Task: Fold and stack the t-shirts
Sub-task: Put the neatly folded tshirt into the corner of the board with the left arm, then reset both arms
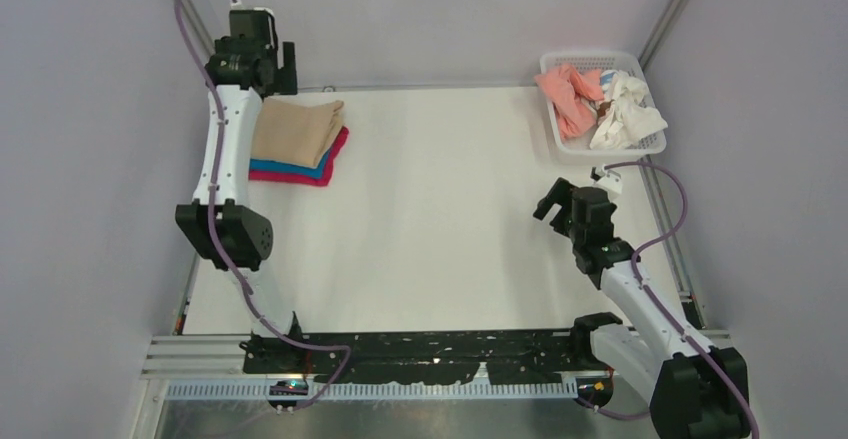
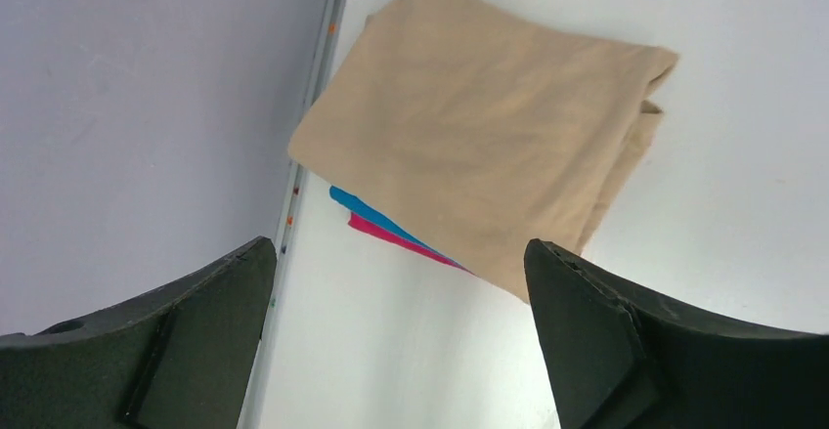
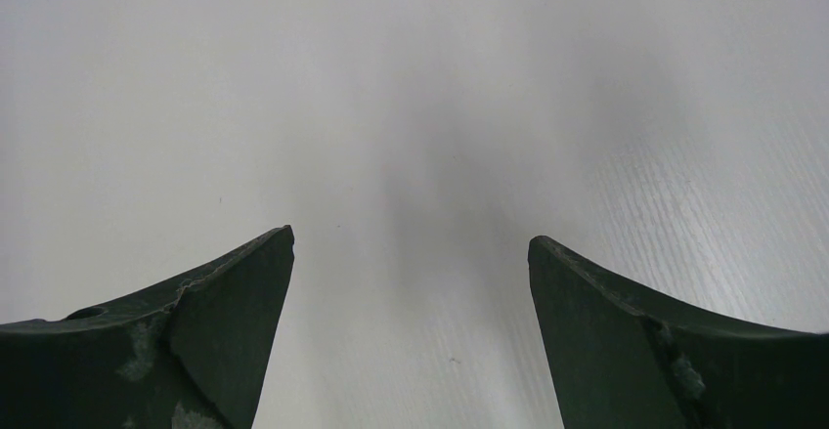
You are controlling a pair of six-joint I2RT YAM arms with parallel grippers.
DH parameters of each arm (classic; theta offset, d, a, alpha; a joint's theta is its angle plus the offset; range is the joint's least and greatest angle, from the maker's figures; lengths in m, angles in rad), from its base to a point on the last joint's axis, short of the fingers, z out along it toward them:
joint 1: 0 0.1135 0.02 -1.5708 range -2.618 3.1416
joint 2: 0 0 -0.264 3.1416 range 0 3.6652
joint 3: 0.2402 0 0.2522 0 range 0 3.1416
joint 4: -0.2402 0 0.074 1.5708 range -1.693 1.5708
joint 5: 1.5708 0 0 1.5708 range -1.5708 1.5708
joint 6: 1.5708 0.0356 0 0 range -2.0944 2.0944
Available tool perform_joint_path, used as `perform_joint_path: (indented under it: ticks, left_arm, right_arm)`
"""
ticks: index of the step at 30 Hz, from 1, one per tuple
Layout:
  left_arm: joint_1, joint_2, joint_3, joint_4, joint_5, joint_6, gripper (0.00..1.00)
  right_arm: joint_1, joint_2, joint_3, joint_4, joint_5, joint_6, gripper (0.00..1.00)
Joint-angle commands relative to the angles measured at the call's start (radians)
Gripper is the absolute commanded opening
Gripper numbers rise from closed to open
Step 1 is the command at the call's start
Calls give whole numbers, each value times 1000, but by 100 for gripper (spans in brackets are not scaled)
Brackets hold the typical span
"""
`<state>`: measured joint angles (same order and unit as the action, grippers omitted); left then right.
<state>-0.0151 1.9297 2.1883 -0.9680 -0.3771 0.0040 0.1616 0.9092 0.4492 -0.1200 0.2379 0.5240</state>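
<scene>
A folded tan t-shirt [image 1: 296,131] [image 2: 479,146] lies on top of a stack at the table's far left, over a folded blue t-shirt [image 1: 290,169] [image 2: 376,216] and a magenta t-shirt [image 1: 318,174] [image 2: 391,236]. My left gripper [image 1: 266,69] [image 2: 401,253] hangs open above and behind the stack, holding nothing. A salmon-pink t-shirt [image 1: 568,94] and a white t-shirt [image 1: 625,117] lie crumpled in the white basket [image 1: 590,59] at the far right. My right gripper [image 1: 560,204] [image 3: 411,243] stands open over bare table, in front of the basket.
The white table [image 1: 440,219] stretches between the stack and the basket. Grey walls close in on both sides, the left one right beside the stack. A black rail [image 1: 430,344] with both arm bases runs along the near edge.
</scene>
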Motion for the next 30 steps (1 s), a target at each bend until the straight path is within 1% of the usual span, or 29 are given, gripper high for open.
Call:
perform_joint_path:
  ticks: [1,4,7,8,10,11,12,13,14,15,18,21,24,30]
  left_arm:
    - [-19,-120,-41,31,83,-106,100]
    - [-40,-182,-92,33,99,-157,99]
    - [-72,-293,-232,56,99,-239,100]
    - [-85,-352,-317,87,107,-266,100]
    - [-124,-497,-539,200,135,-325,100]
    - [-144,-580,-683,294,170,-352,100]
    - [-167,-708,-843,416,207,-373,100]
    - [-192,-803,-995,533,230,-402,100]
    - [-222,-880,-1133,650,246,-417,100]
    - [-249,-954,-1246,733,251,-438,100]
    - [-307,-1103,-1504,881,290,-497,100]
    - [-320,-1181,-1716,1001,324,-518,100]
    - [-320,-1210,-1804,995,285,-545,100]
    - [-321,-1235,-1800,992,277,-535,100]
  right_arm:
    - [0,-44,3,46,-7,-13,95]
    - [-1,-72,-5,49,-13,-14,95]
    - [0,-90,-9,46,-20,-11,95]
    - [1,-96,-10,43,-25,-9,95]
    - [-1,-101,-8,29,-29,-5,95]
    - [0,-102,-7,23,-34,-4,95]
    - [1,-107,-7,14,-45,-5,95]
    - [0,-111,-7,9,-50,-7,95]
    - [0,-121,-8,-2,-49,-7,95]
    - [0,-126,-9,-7,-45,-6,95]
    - [0,-161,-12,-26,-31,1,95]
    - [0,-202,-19,-26,-26,-5,95]
    - [0,-235,-40,-7,-9,-10,95]
    - [0,-266,-55,11,9,-37,95]
